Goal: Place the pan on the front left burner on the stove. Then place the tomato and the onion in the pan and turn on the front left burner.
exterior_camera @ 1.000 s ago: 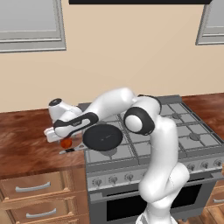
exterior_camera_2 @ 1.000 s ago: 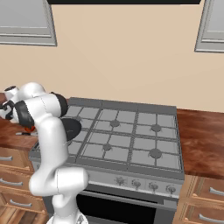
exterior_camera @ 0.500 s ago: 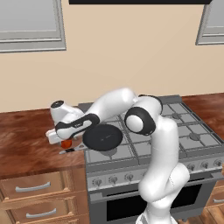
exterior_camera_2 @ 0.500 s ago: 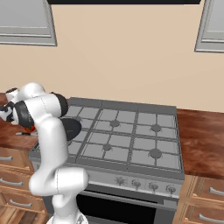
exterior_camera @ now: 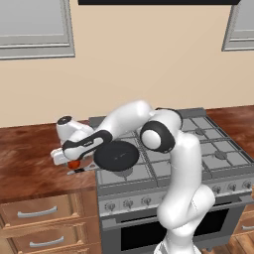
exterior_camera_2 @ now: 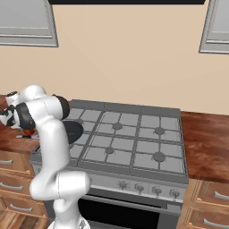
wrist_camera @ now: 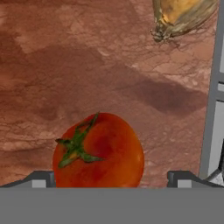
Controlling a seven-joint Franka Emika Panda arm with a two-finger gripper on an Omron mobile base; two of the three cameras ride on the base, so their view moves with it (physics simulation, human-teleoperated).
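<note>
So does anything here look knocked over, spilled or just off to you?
Nothing stands out. The pan sits flat on the stove, and the tomato and onion lie whole on the clean wooden counter, apart from each other.

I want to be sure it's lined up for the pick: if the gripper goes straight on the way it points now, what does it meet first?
Most likely the tomato: it lies on the counter between the open gripper tips. The onion sits off to one side.

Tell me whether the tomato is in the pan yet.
Out. The tomato lies on the brown counter between the open gripper fingertips; the pan holds nothing.
</note>
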